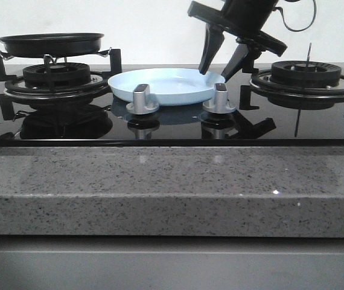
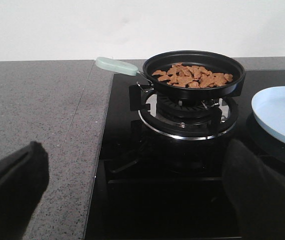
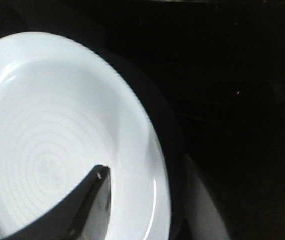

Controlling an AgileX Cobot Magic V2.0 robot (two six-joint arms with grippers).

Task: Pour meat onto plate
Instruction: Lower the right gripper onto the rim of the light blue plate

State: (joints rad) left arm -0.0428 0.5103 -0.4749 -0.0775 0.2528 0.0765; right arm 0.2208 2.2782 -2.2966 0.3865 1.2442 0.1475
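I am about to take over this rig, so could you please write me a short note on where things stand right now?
Right tool: open, empty, poised at the plate's right rim.
Left tool: open, empty, back from the left burner.
Meat: all in the black frying pan on the left burner.
Pale-blue plate: empty, on the hob between the burners.
Done: nothing poured.
Left: grasp the pan's pale-green handle, tip the meat onto the plate.
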